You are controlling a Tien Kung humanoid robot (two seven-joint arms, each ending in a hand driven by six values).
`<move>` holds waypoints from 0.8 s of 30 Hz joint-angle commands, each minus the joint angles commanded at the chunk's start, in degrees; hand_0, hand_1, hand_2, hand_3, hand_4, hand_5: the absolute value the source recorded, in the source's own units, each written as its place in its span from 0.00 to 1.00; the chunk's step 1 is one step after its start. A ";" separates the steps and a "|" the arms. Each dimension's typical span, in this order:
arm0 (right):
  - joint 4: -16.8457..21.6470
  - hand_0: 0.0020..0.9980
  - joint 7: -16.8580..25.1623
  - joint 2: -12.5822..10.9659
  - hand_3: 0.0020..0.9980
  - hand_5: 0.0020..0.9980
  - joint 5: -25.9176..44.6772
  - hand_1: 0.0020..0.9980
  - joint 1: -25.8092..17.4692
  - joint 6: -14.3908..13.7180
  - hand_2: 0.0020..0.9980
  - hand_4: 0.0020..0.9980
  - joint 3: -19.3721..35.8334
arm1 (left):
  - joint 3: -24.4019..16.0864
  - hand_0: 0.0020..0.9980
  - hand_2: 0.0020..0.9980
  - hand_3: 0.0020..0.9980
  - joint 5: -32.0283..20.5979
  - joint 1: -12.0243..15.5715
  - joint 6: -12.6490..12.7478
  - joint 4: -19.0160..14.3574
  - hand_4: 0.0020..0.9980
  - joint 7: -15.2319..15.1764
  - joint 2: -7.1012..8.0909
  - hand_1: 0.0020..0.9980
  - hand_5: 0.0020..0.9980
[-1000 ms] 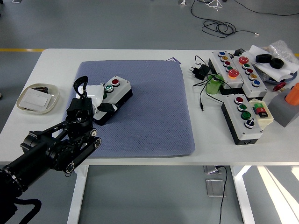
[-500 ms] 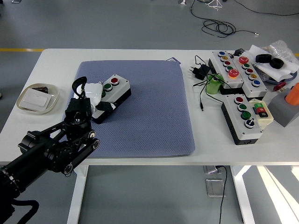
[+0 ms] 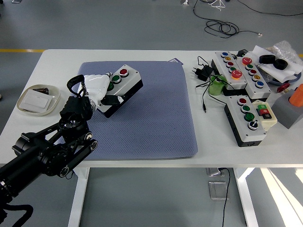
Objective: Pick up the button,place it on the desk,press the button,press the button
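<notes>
A small button box point(image 3: 124, 86), white on top with black sides, carries a red and two green buttons. My left hand point(image 3: 102, 91), white-fingered on a black arm, is shut on its left end and holds it tilted above the blue-grey mat point(image 3: 151, 118), near the mat's upper left. The box's near left part is hidden by my fingers. My right arm does not show.
A white dish point(image 3: 39, 99) with a card sits at the left of the table. Several larger button boxes point(image 3: 236, 70) point(image 3: 248, 120), a green cylinder point(image 3: 217, 86), a plug with cables point(image 3: 204, 72) and an orange object point(image 3: 297, 94) crowd the right side.
My left hand has lifted the button box off the mat and carried it up and a little to the right; it now hangs tilted.
</notes>
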 joint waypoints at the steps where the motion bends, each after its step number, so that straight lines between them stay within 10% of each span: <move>1: 0.00 0.79 0.00 0.00 0.75 0.48 0.04 0.80 -0.02 -0.01 0.82 0.41 -0.01 | 0.21 0.21 0.15 0.29 -0.18 0.00 -0.03 -0.35 0.30 -1.08 0.21 0.17 0.00; 14: 0.00 0.79 -0.10 0.07 0.75 0.48 0.12 0.80 -0.50 -0.14 0.82 0.41 -0.05 | 6.03 0.24 0.15 0.28 -1.16 -1.16 4.43 -3.49 0.31 -22.67 5.75 0.17 0.00; 24: 0.00 0.79 -0.21 0.19 0.75 0.48 -0.01 0.80 -0.82 -0.13 0.82 0.41 -0.31 | 11.34 0.29 0.18 0.29 3.46 -3.38 3.98 -2.81 0.26 -28.35 7.86 0.21 0.00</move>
